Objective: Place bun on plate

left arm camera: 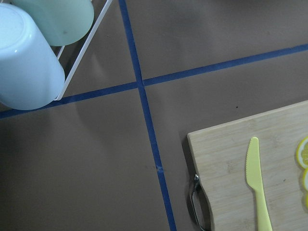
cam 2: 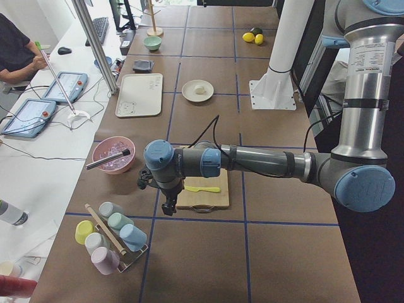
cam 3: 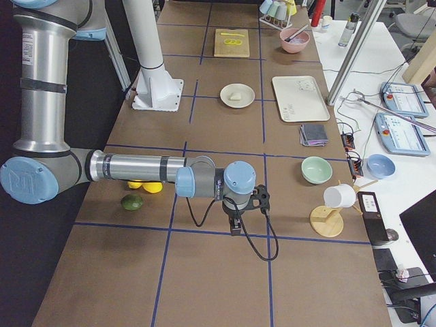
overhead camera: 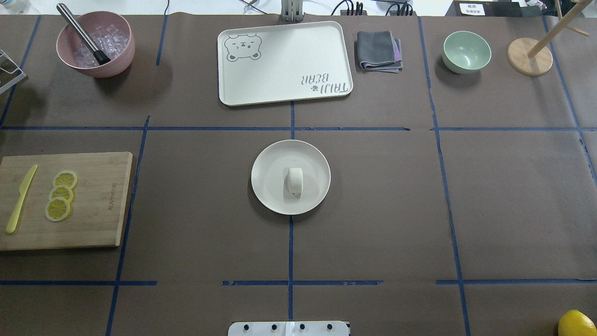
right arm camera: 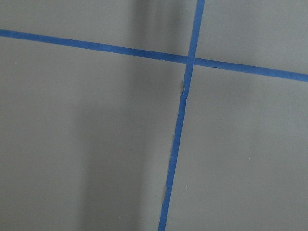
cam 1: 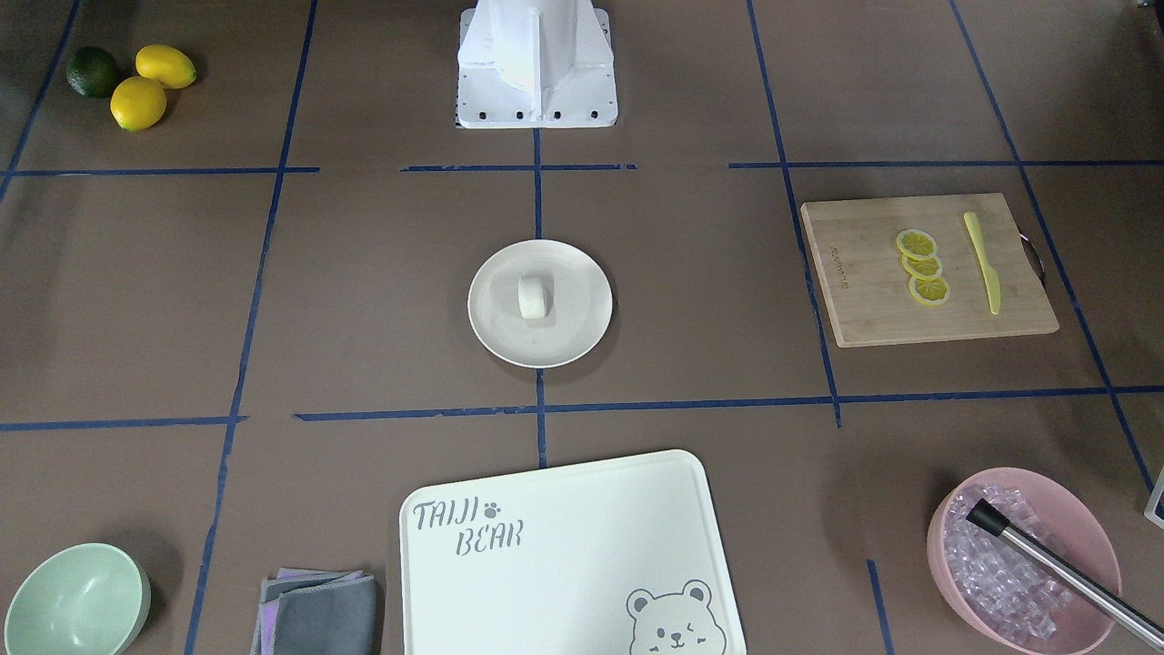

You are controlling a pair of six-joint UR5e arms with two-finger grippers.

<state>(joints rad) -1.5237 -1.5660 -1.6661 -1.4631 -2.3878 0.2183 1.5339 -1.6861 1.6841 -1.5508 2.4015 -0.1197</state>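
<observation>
The small white bun (cam 1: 532,297) (overhead camera: 295,180) rests on its side near the middle of the round cream plate (cam 1: 498,338) (overhead camera: 268,192), at the table's centre. No gripper is near it. My left gripper (cam 2: 169,208) hangs over the table's left end, beside the wooden cutting board (cam 2: 203,189), far from the plate (cam 2: 189,96). My right gripper (cam 3: 235,229) hangs over bare table at the right end, far from the plate (cam 3: 246,102). Both grippers show only in the side views, and both are open. The wrist views show no fingers.
The cutting board (overhead camera: 93,200) carries lemon slices (overhead camera: 60,195) and a yellow knife (overhead camera: 19,198). A bear tray (overhead camera: 284,60), grey cloths (overhead camera: 378,50), mint bowl (overhead camera: 466,51), pink ice bowl (overhead camera: 95,44) and cup rack (cam 2: 110,237) line the far side. Lemons and a lime (cam 1: 132,82) lie by the right arm.
</observation>
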